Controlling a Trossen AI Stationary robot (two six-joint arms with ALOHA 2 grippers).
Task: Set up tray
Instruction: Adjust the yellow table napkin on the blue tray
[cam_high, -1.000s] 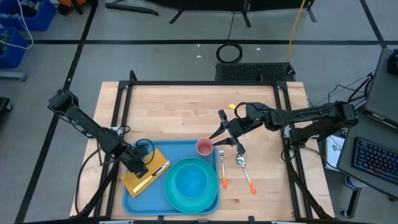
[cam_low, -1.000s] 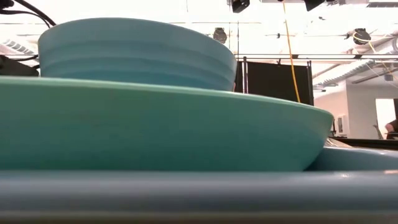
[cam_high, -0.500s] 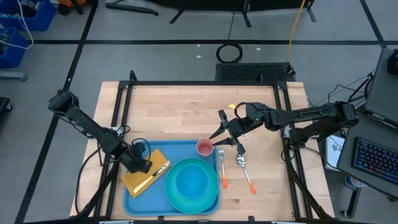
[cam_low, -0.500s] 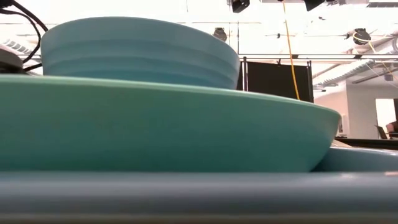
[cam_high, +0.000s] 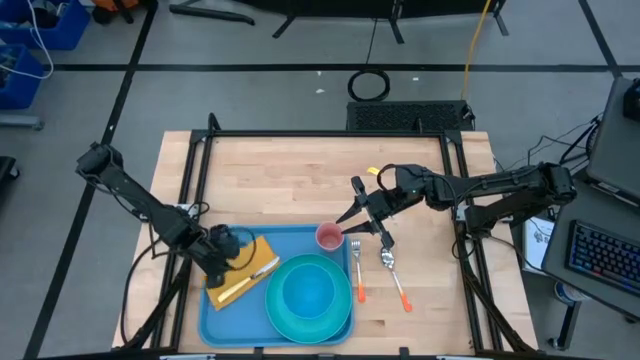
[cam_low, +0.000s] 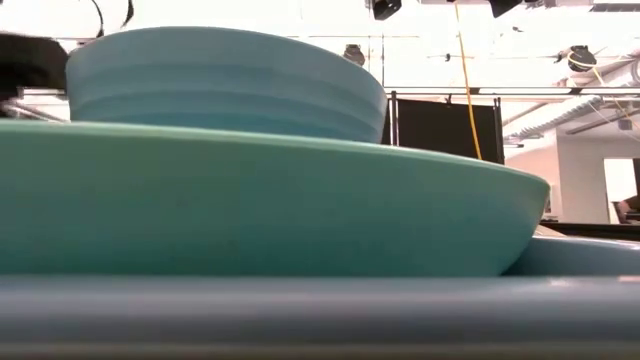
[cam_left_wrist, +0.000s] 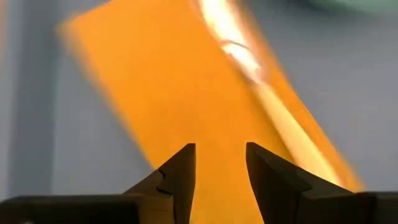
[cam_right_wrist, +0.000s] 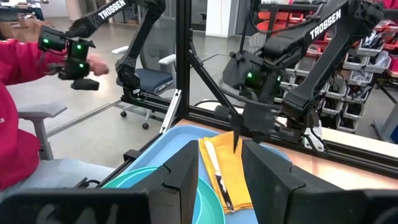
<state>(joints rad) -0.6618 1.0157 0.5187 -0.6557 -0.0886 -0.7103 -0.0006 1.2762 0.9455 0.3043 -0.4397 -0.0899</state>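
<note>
Tray (cam_high: 222, 318) holds yellow napkin (cam_high: 262, 258) under left pincer (cam_high: 232, 266), part open; right pincer (cam_high: 352, 222) part open, empty

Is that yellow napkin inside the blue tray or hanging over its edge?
Inside: the yellow napkin lies within the tray's left part.

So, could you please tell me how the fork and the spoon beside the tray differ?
The fork lies against the tray's right rim, while the spoon lies farther right, on bare wood. The fork's tines point away from the table's front edge and run nearly straight; the spoon is angled, its bowl toward the right claw. Both have metal heads and orange handles, and neither is on the tray.
</note>
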